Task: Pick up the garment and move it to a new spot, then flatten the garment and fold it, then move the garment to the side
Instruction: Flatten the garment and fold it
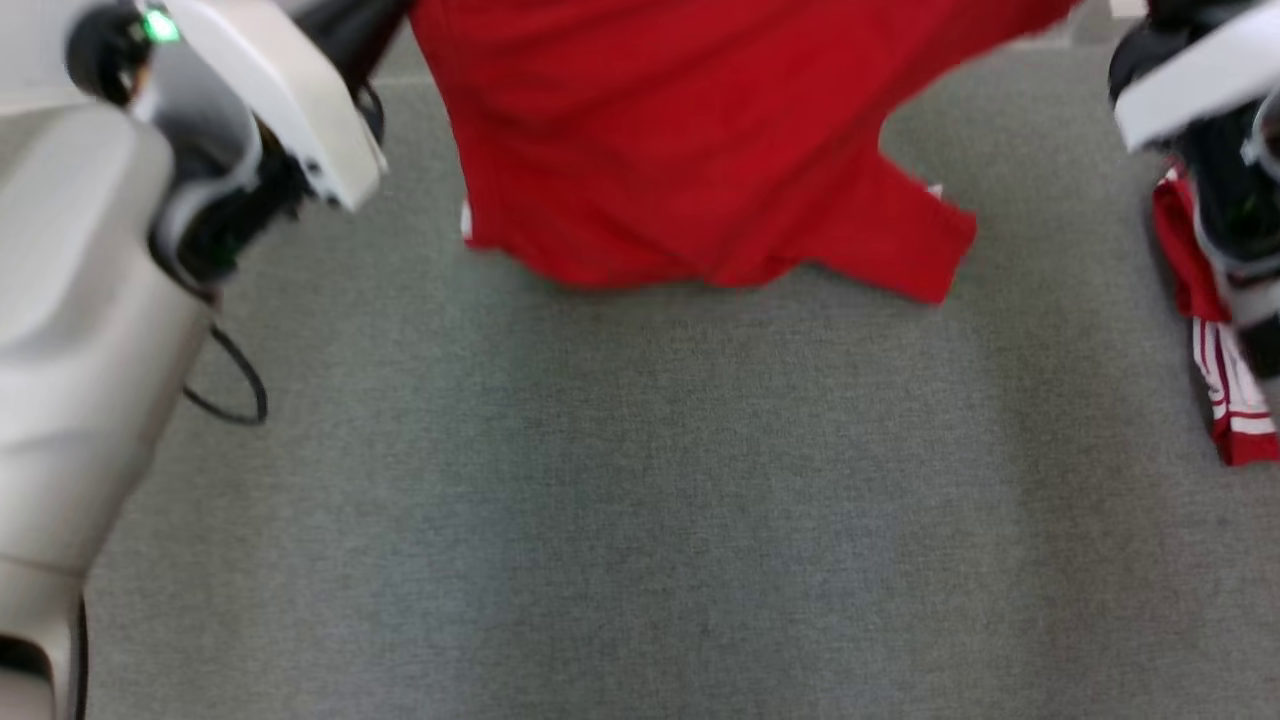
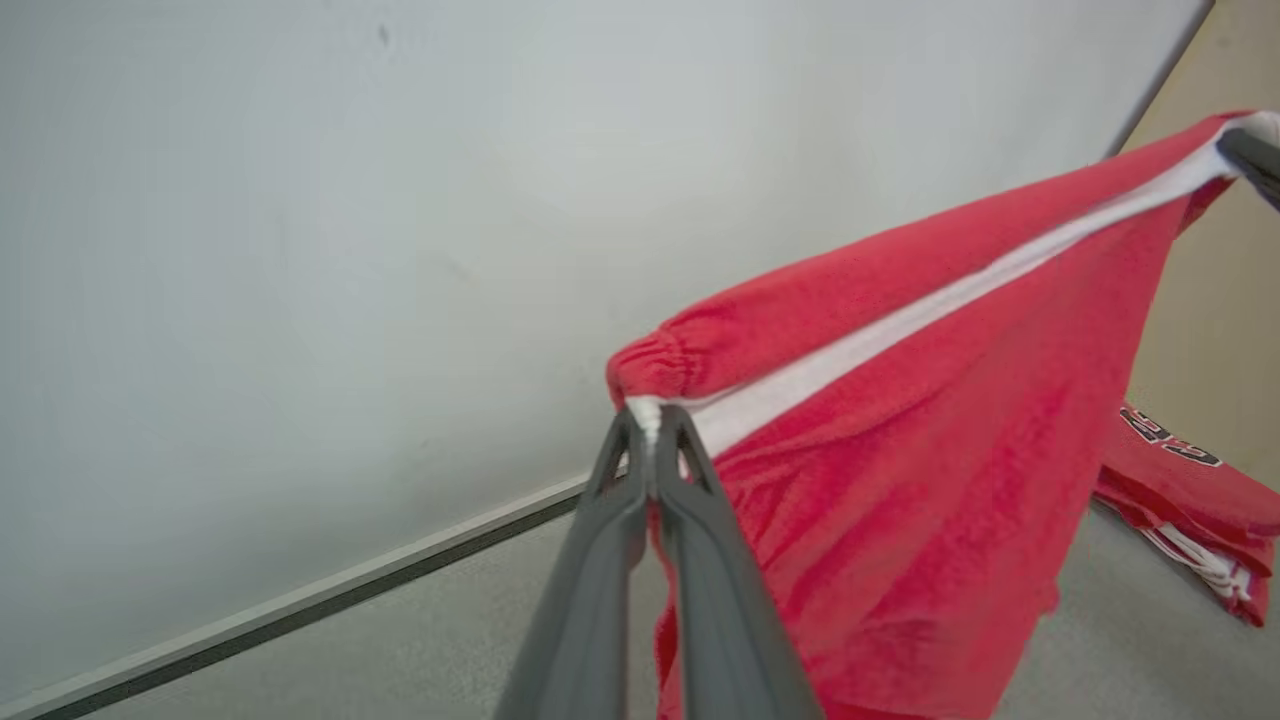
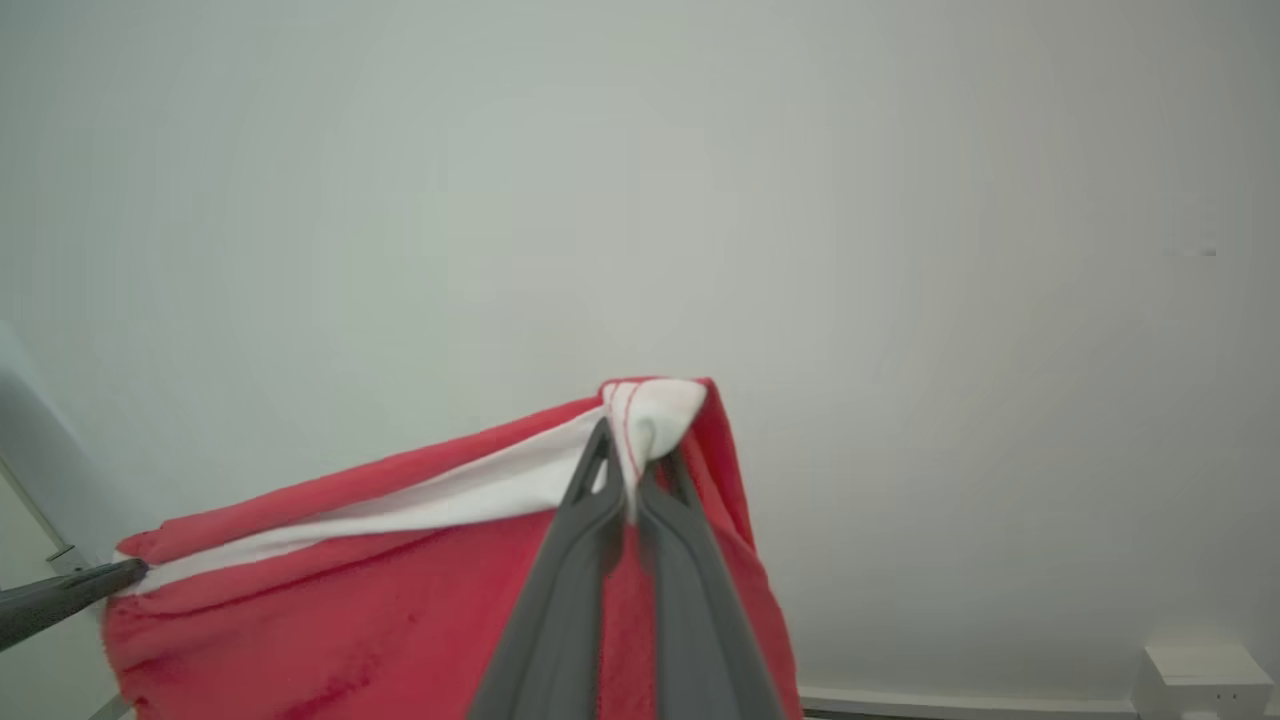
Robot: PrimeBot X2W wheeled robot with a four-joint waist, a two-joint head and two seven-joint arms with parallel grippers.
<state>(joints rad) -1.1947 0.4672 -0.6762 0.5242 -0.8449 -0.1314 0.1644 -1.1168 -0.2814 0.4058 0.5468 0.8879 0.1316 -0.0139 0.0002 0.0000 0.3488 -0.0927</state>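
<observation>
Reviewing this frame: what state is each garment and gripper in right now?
red garment: lifted, stretched between both grippers by its white-trimmed edge; hem contact with the carpet unclear.
left gripper: shut on one end of that edge.
right gripper: shut on the other end.
striped garment: lying folded on the carpet at the robot's right, not held.

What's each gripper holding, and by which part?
Both are shut on the red garment: left gripper and right gripper each pinch an end of its white band.
</observation>
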